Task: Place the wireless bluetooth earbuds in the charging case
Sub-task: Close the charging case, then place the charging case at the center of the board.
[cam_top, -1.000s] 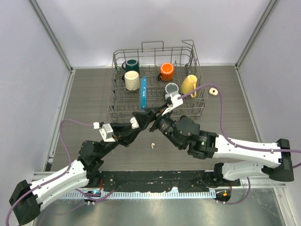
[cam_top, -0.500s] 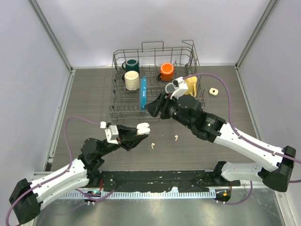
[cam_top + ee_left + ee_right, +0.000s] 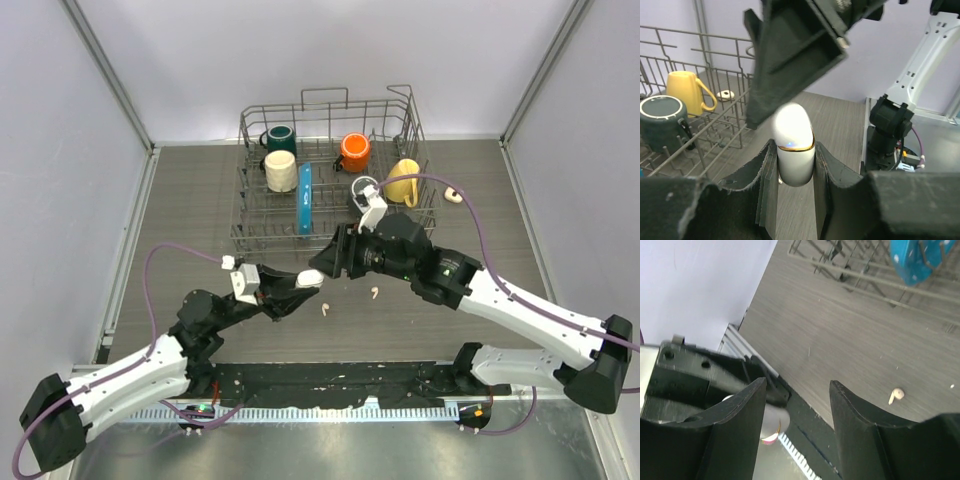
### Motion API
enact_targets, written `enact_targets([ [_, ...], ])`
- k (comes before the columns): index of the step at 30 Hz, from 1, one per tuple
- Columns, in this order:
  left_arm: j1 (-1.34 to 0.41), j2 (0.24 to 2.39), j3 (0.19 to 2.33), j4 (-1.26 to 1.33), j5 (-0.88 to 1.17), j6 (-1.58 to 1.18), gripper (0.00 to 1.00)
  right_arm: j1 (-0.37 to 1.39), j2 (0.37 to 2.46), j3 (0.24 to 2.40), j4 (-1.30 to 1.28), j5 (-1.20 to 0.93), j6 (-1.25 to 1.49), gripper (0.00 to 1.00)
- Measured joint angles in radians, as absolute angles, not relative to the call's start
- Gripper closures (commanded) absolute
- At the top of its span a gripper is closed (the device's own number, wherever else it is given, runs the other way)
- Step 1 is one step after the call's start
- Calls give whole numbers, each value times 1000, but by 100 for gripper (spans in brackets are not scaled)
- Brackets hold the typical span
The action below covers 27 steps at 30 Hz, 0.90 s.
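Lid-opening step, seemingly: white charging case point(image 3: 794, 131) pinched upright in the closed left tool point(image 3: 795, 165) (lid apparently ajar). Right tool point(image 3: 333, 254) open, empty, just beside it. Two earbuds point(image 3: 325, 308) point(image 3: 374, 293) loose on the table point(image 3: 190, 210). Next: catching the lid. Half a second ago, right tool nearer the dish rack point(image 3: 330, 215).

The black left gripper point(image 3: 298, 284) reaches forward, clamped on a glossy white rounded case point(image 3: 794, 135). The black right gripper point(image 3: 325, 257) points toward it from just beyond, jaws apart.
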<state>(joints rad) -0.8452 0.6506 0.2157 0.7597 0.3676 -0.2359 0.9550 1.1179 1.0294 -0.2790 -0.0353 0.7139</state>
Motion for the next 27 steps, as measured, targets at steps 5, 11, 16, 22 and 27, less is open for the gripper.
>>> enact_targets([
  [5, -848, 680, 219, 758, 348, -249, 100, 953, 1056, 966, -274, -64, 715, 47],
  [11, -851, 717, 232, 757, 322, -279, 100, 953, 1019, 942, -277, -19, 713, 41],
  [16, -849, 726, 279, 640, 174, -389, 100, 954, 953, 908, -350, 165, 762, 39],
  [22, -848, 701, 307, 355, -42, -668, 100, 949, 833, 835, -422, 350, 828, 39],
  [27, -848, 604, 168, 227, -156, -918, 100, 942, 785, 798, -449, 395, 854, 39],
])
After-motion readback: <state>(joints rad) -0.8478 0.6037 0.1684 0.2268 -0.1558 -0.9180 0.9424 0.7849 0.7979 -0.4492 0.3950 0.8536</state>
